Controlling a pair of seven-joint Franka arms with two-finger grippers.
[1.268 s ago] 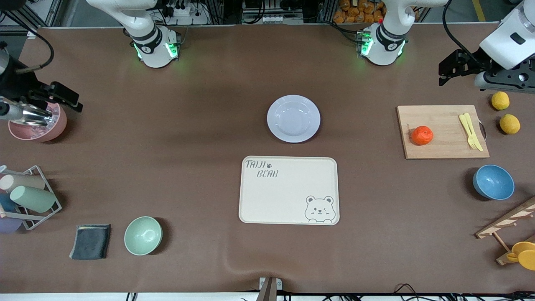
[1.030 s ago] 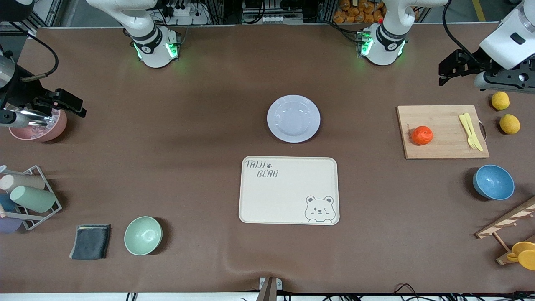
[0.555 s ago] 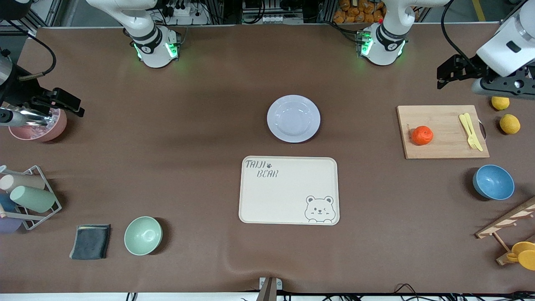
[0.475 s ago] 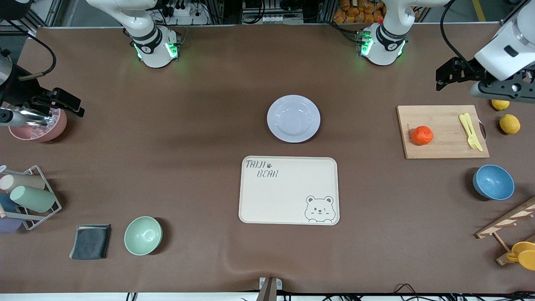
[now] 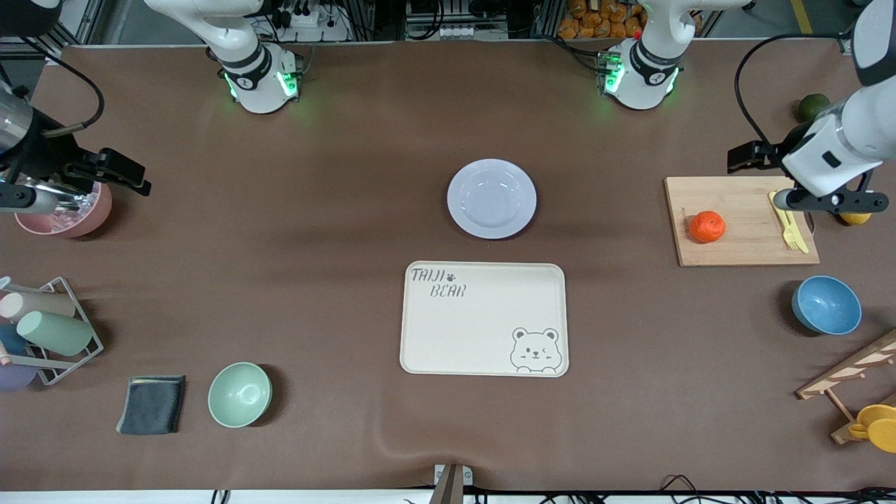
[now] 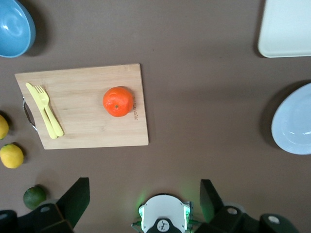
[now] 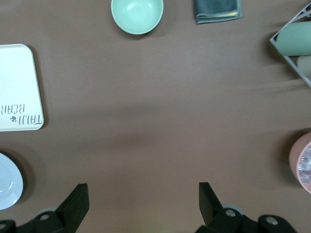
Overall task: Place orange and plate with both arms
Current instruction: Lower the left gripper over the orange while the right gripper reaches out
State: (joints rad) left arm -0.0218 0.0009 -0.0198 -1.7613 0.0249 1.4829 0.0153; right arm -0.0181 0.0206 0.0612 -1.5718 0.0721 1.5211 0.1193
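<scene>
The orange (image 5: pixel 707 227) sits on the wooden cutting board (image 5: pixel 742 221) at the right of the front view, near the board's edge that faces the plate; a yellow fork (image 5: pixel 789 220) lies on the board's other end. The plate (image 5: pixel 491 198) rests on the brown tabletop (image 5: pixel 315 245) just above centre of the front view, and the cream bear-print tray (image 5: pixel 484 319) lies below it, nearer the camera, apart from it.

The left hand (image 6: pixel 145 196) hangs high over the tabletop near the cutting board, at the right edge of the front view; its fingers (image 6: pixel 77 199) stand wide apart and hold nothing. The right hand (image 7: pixel 144 199) hangs at the left edge of the front view by a pink bowl (image 5: pixel 63 213), its fingers (image 7: pixel 77 201) likewise spread and empty.

The left wrist view looks straight down on the orange's dimpled top and shows a dark green fruit (image 6: pixel 35 197) and two yellow fruits (image 6: pixel 11 156) beside the board – in the front view the arm covers most of the yellow ones; only about half of the plate and a corner of the tray reach that view's right edge.

The right wrist view shows the mint-green bowl (image 7: pixel 137 15), a grey cloth (image 7: pixel 218 10) and a corner of the cup rack (image 7: pixel 294 46) – neither the orange nor the board appears there, only the plate's edge at lower left.
</scene>
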